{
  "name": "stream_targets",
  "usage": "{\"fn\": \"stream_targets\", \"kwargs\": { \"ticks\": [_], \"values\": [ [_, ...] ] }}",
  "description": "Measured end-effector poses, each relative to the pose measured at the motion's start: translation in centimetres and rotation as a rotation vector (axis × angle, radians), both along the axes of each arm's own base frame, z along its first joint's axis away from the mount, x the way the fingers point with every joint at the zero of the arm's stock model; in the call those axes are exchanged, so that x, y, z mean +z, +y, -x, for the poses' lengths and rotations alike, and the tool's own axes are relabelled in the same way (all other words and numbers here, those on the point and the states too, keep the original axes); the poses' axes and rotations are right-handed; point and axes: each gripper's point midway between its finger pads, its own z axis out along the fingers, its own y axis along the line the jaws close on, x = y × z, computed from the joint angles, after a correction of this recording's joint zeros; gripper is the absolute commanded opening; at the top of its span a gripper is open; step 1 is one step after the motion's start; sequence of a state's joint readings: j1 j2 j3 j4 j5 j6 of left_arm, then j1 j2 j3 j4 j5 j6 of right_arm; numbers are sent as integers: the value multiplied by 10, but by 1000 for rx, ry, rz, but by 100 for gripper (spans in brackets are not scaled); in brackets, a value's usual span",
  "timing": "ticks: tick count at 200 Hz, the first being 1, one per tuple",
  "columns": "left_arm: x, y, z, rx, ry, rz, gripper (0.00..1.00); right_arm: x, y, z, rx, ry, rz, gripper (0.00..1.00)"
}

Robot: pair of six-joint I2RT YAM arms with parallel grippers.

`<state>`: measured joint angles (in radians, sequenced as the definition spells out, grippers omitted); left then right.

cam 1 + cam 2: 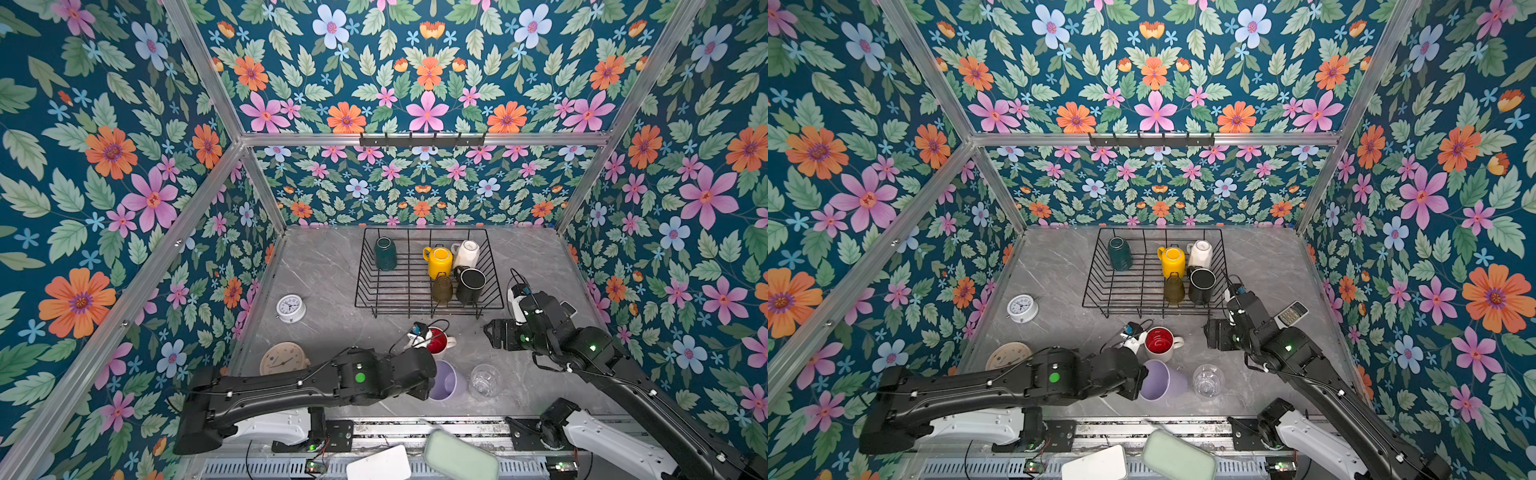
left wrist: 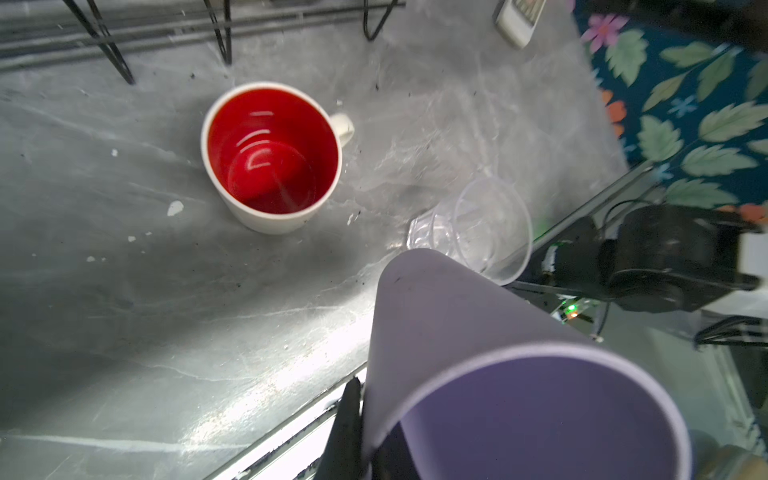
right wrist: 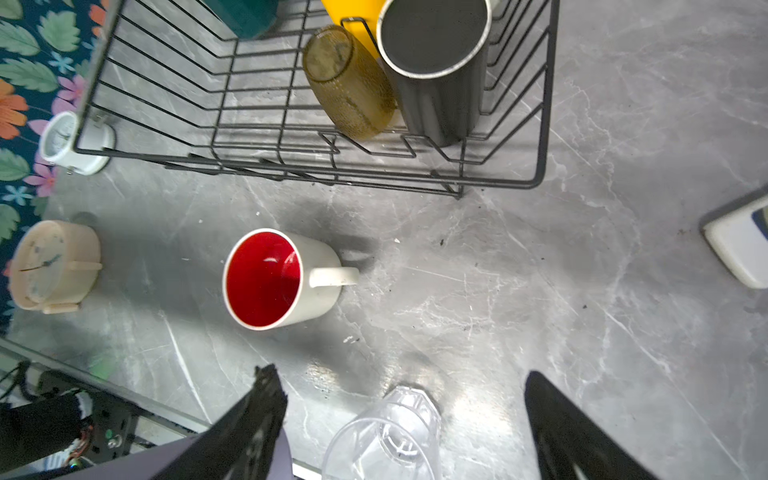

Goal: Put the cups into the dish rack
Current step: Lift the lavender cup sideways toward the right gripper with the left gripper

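– Lilac tumbler (image 1: 1163,380): where is it seen?
– At the near edge of the table (image 1: 1059,266), tilted, mouth turned toward the left claw (image 1: 1139,384). It is clamped at the rim, one finger (image 2: 349,411) outside the wall and one inside. Whether its base is touching the table cannot be told.
– Right claw (image 3: 403,386)?
– Spread wide, nothing gripped. It is held over the table near the front right corner of the dish rack (image 1: 399,307), with the clear glass (image 3: 386,436) seen between its fingers (image 3: 257,407) in the right wrist view.
– Other cups?
– Five are loaded in the rack: teal mug (image 1: 385,253) at back left; yellow mug (image 1: 438,262), white mug (image 1: 466,253), olive glass (image 1: 441,289) and black mug (image 1: 470,284) are clustered at the right. The red-inside white mug (image 1: 438,343) is stood upright on the table between rack and tumbler. The clear glass is found just right of the tumbler.
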<state>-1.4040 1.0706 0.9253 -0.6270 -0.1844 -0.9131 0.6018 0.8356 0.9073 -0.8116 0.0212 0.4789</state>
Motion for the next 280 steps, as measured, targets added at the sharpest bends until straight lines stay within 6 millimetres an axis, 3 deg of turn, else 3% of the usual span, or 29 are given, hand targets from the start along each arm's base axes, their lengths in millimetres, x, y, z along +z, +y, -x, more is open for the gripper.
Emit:
{"fn": "stream_targets", "kwargs": {
  "ticks": [82, 120, 162, 209, 260, 280],
  "values": [
    [81, 66, -29, 164, -195, 417, 0, 74, 58, 4, 188, -120, -375, 91],
    [102, 82, -42, 229, -280, 525, 0, 88, 77, 5, 258, -124, -498, 91],
    [110, 77, -49, 235, -323, 532, 0, 91, 84, -3, 267, -110, -582, 91],
    [123, 80, -69, 270, -363, 532, 0, 88, 70, -14, 213, -98, -672, 91],
    [102, 61, -100, 248, -281, 501, 0, 92, 66, -10, 218, -100, -717, 91],
    [106, 57, -111, 225, -260, 544, 0, 92, 65, -7, 219, -99, -724, 91]
  ]
}}
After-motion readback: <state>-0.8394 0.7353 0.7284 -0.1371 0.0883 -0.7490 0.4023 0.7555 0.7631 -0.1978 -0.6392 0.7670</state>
